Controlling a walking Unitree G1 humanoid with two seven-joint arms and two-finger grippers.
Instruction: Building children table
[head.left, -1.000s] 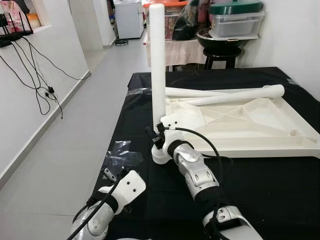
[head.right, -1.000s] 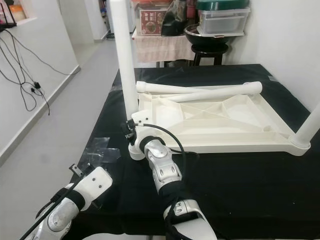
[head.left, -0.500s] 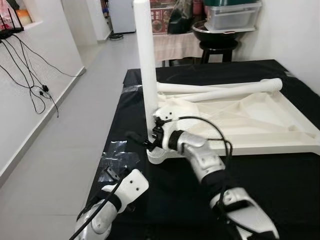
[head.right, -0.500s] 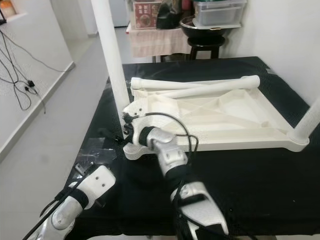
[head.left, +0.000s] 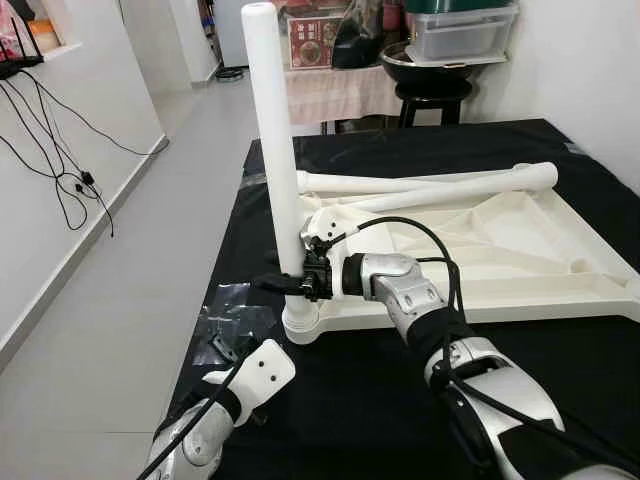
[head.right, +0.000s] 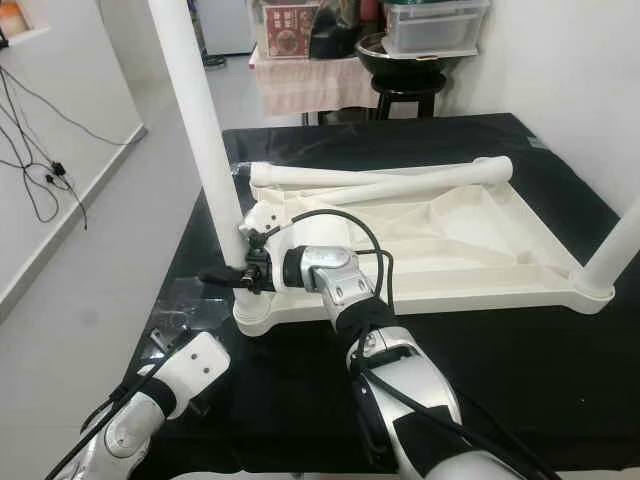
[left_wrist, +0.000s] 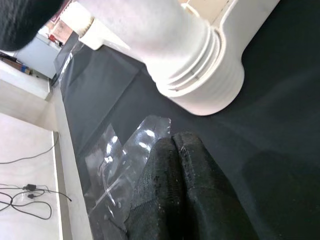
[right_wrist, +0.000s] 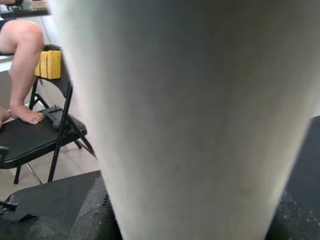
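1. Now the right claw (head.left: 285, 283) has come round to the side of the upright table leg (head.left: 272, 150). A second ago the forearm reached in from below; at present it lies level across the front edge of the upturned tabletop (head.left: 520, 250).
2. Right claw is closed around the leg just above its base, one black finger either side. In the right wrist view the leg (right_wrist: 190, 115) sits between the fingers, so it has hold of it.
3. The leg stands in the corner socket (head.left: 302, 325) nearest the robot, leaning slightly. My read: the regrip is for twisting or pressing it home. I can't tell if it's fully seated.
4. Two more loose legs (head.left: 430, 185) lie across the far edge of the tabletop. Another leg (head.right: 615, 255) is already up at the right front corner.
5. Left claw (left_wrist: 175, 200) hangs low over the black-covered table (head.left: 330, 400), fingers pressed together and holding nothing, over a clear plastic bag (head.left: 235, 305).
6. Net: roughly two legs in, two to go.
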